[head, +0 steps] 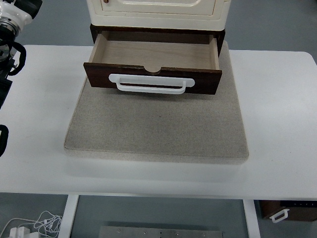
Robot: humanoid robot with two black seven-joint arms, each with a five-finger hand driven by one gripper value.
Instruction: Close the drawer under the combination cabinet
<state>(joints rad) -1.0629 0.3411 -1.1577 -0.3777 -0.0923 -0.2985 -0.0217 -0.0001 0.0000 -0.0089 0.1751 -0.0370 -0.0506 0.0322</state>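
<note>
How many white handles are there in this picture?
2. One white handle is on the front of the open drawer under the cabinet; a second handle sits on a dark box below the table's right corner. Others may be hidden.
</note>
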